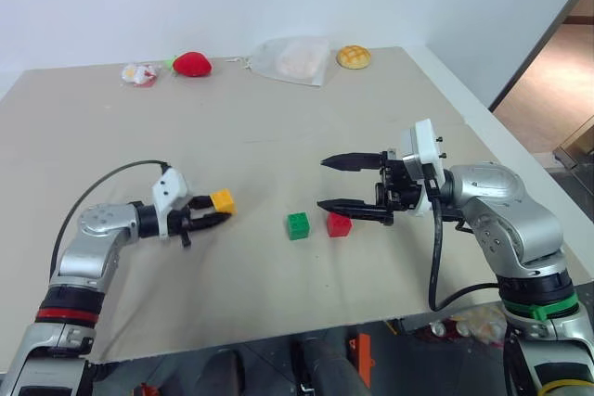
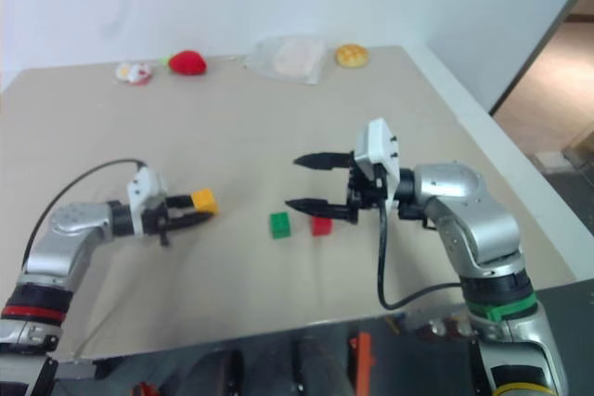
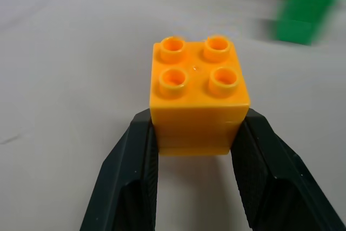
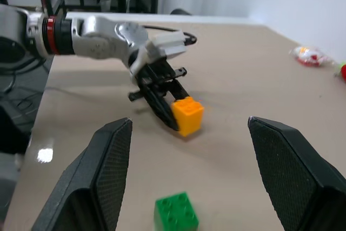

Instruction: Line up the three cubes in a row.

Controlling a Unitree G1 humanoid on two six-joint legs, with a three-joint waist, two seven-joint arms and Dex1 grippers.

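Counter [image 1: 278,136] surface carries the green cube [image 1: 297,225] and red cube [image 1: 339,224] side by side, just apart. Left gripper [image 1: 221,209] is clamped on the yellow-orange cube [image 1: 223,200], off to their left. Right gripper [image 1: 332,183] hangs spread wide and empty above the red cube.

Strawberry toy [image 1: 192,64], bun [image 1: 353,57], bag [image 1: 292,59]

Bare tabletop [image 1: 251,150] lies open between the left tool [image 1: 215,211], clamped on the yellow-orange cube [image 1: 223,200], and the green cube [image 1: 297,225]. Red cube [image 1: 339,224] sits just beside green, under the right tool [image 1: 334,184], whose spread fingers crowd that side. Far-edge clutter stands well apart.
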